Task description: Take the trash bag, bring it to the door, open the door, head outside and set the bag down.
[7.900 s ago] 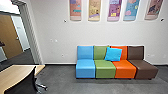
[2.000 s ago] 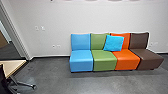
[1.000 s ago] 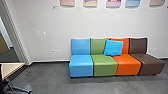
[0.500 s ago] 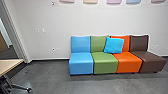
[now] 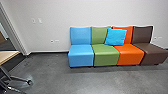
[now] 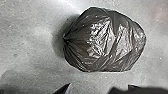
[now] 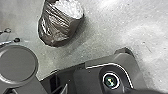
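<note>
We see the trash bag (image 6: 105, 41) on its side on the grey floor (image 6: 27, 50), and part of it is cut off in the right wrist view. We cannot tell whether the left or right claw is spread or pressed together; the dark shapes at the edge of the left wrist view are too cut off to read. In the head view, the table (image 5: 7, 56), the metal legs (image 5: 17, 80) and the doorway (image 5: 12, 30) run out of sight.

Compared with half a second ago, our camera looks lower and the wall panels have left the view; the blue cushion (image 5: 115, 36) still leans across the green and orange seats (image 5: 128, 53). The bag's long axis runs from its gathered neck to its rounded end; we cannot tell where that neck points in the room.
</note>
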